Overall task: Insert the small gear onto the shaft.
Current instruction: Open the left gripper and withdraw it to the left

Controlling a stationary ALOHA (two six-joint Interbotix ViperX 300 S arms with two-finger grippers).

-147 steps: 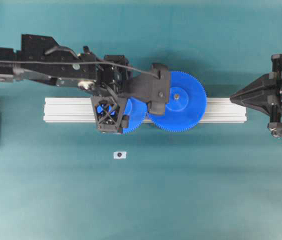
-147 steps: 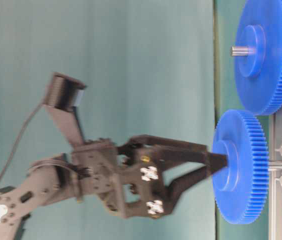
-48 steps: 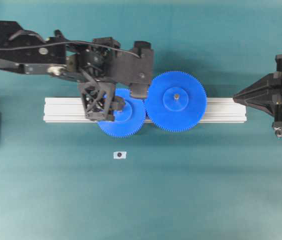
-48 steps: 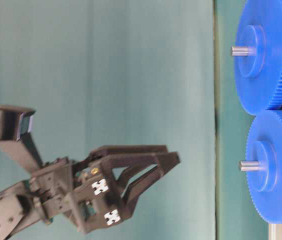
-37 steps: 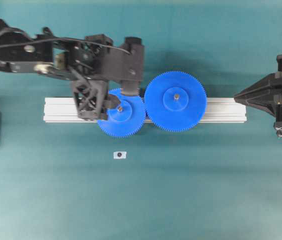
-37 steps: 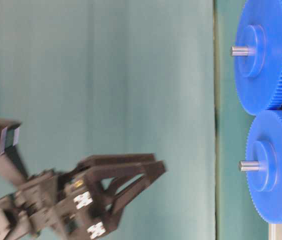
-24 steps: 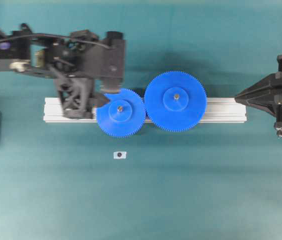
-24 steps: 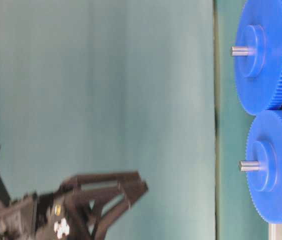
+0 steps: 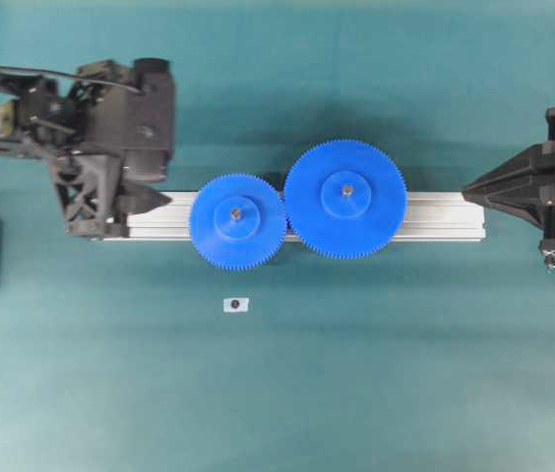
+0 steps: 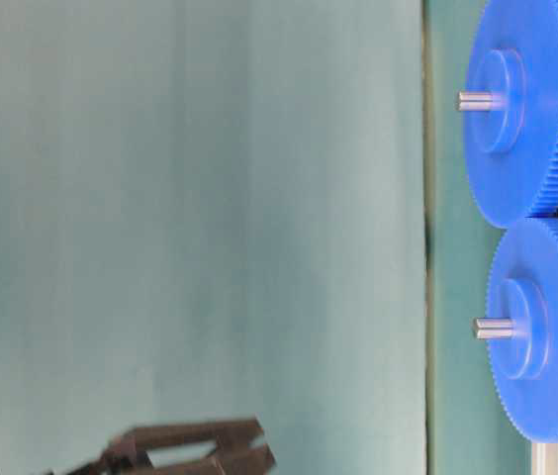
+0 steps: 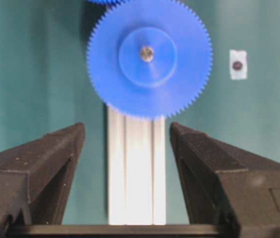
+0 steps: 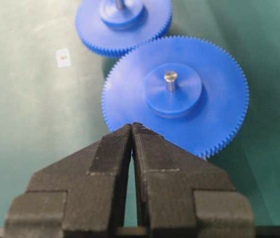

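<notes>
The small gear (image 9: 237, 234) lies flat over the rail with the shaft (image 9: 236, 211) showing through its hub. The left wrist view shows the small gear (image 11: 149, 57) and the shaft tip (image 11: 147, 53) ahead of the fingers. From table level the shaft (image 10: 492, 329) pokes out of the small gear (image 10: 546, 332). My left gripper (image 9: 130, 205) hovers left of the gear, open and empty, above the rail's left end. My right gripper (image 9: 466, 189) rests at the rail's right end, shut on nothing.
A wider blue gear (image 9: 346, 200) sits on its own pin, meshed with the small gear's right side. Both lie on a ribbed silver rail (image 9: 435, 216). A small white sticker with a dark dot (image 9: 235, 305) lies on the teal mat in front.
My left gripper let go of the small gear and has drawn back left and upward, open. The gear stays on the shaft. The right arm has not moved.
</notes>
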